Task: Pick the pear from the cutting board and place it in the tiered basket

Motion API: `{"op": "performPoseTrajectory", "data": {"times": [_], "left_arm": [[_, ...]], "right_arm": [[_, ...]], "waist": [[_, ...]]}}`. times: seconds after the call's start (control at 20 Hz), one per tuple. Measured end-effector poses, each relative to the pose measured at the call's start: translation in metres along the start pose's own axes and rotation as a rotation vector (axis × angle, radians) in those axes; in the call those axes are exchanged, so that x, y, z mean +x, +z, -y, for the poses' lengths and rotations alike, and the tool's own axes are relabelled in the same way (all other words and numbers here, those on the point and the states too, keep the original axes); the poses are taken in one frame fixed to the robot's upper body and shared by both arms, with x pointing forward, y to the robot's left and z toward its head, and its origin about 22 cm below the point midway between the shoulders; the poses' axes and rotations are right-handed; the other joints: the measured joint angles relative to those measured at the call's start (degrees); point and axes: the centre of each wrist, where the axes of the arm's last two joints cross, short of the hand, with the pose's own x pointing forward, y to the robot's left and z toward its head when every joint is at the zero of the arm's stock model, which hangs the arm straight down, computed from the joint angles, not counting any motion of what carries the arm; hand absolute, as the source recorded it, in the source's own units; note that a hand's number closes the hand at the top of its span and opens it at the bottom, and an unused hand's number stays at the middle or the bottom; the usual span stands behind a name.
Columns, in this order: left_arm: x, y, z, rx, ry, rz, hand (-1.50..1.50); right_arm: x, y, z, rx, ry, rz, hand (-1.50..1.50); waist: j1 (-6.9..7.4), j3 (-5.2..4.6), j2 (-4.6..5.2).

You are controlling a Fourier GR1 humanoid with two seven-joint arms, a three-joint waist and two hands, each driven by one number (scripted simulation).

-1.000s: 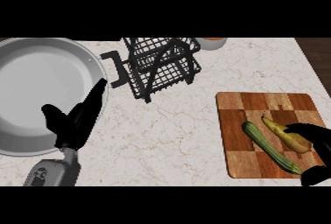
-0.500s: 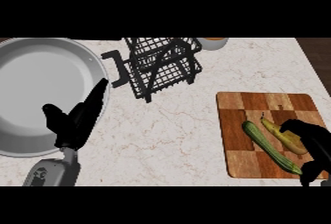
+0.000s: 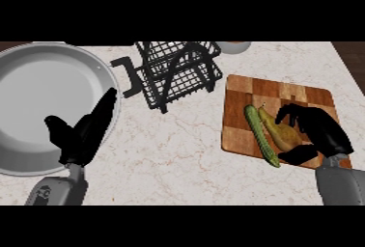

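A yellow-brown pear (image 3: 279, 133) lies on the wooden cutting board (image 3: 273, 91) at the right, close beside a long green cucumber (image 3: 259, 134). My right hand (image 3: 318, 131) sits over the pear's right side, fingers curled above it and thumb below it, closing round it. The black wire tiered basket (image 3: 176, 70) stands at the top middle of the counter. My left hand (image 3: 85, 130) rests open at the left, fingers straight, over the rim of a pan.
A large grey pan (image 3: 43, 91) fills the left side, its black handle pointing toward the basket. A pale bowl (image 3: 234, 46) shows partly at the top edge behind the basket. Bare marble counter lies between the pan and the board.
My right hand has moved left and up across the board onto the pear, its fingers curling round it. The board, pear and cucumber have shifted up and to the left; the left hand has stayed put.
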Motion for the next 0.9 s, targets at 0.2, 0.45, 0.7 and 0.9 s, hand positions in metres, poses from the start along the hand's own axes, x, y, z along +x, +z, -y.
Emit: {"op": "performPoseTrajectory", "data": {"times": [0.2, 0.45, 0.7, 0.9], "left_arm": [[-0.001, 0.001, -0.003, 0.011, 0.000, 0.003, 0.00], [-0.002, 0.001, -0.006, 0.011, 0.002, 0.003, 0.00], [-0.002, 0.001, -0.002, -0.001, -0.001, 0.004, 0.00], [-0.001, -0.001, 0.000, -0.010, 0.001, 0.015, 0.00]], "right_arm": [[0.035, 0.007, 0.046, -0.080, -0.108, 0.038, 1.50], [0.070, 0.034, 0.103, -0.200, -0.165, 0.122, 1.50], [0.106, 0.047, 0.152, -0.295, -0.193, 0.181, 1.50], [0.142, 0.041, 0.180, -0.330, -0.174, 0.206, 1.50]], "waist": [[-0.48, 0.30, -0.07], [-0.49, 0.44, -0.03], [0.01, 0.48, 0.09], [0.52, 0.52, 0.23]]}}
